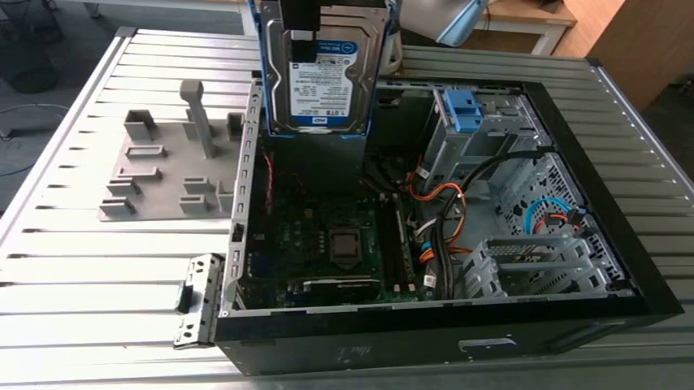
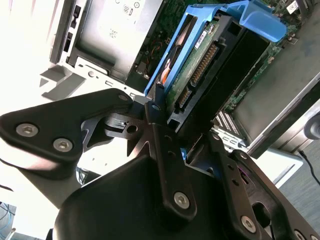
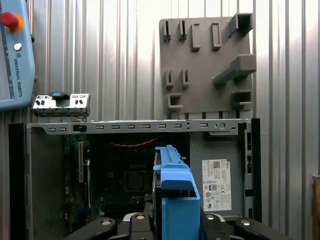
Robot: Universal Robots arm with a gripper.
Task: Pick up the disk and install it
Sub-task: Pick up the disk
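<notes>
**Gripper.** The gripper (image 2: 176,121) is clamped on the disk (image 2: 200,62). In the second wrist view its black fingers (image 2: 152,112) press against the two flat faces of the drive in its blue bracket (image 2: 260,20). The connector edge and the green circuit board side of the drive show between them.

**Disk.** In the exterior view the disk (image 1: 320,73) hangs upright in the air, clear of every surface. Its white-and-blue label faces the camera. It is above the open computer case (image 1: 434,345), toward the far wall of the case and over the motherboard (image 1: 325,236). In the first wrist view the bracket (image 3: 175,190) appears edge-on, between the motherboard and the grey power-supply box (image 3: 217,185) with its white sticker.

**Case interior.** The drive cage (image 1: 493,142) sits toward the exterior view's right of the held disk. A small blue latch piece (image 1: 461,110) is at its top. Orange and black cables (image 1: 444,199) run across the floor of the case between the cage and the motherboard.

**Surroundings.**
- The case lies on its side, open face up, on a slatted metal table (image 1: 87,268).
- A grey fixture plate (image 1: 162,179) with raised holders lies on the table just beside the case, on the exterior view's left.
- A small metal bracket (image 1: 195,305) rests against the near corner of the case.
- A teach pendant (image 3: 15,55) with a red button lies on the table near the case.
</notes>
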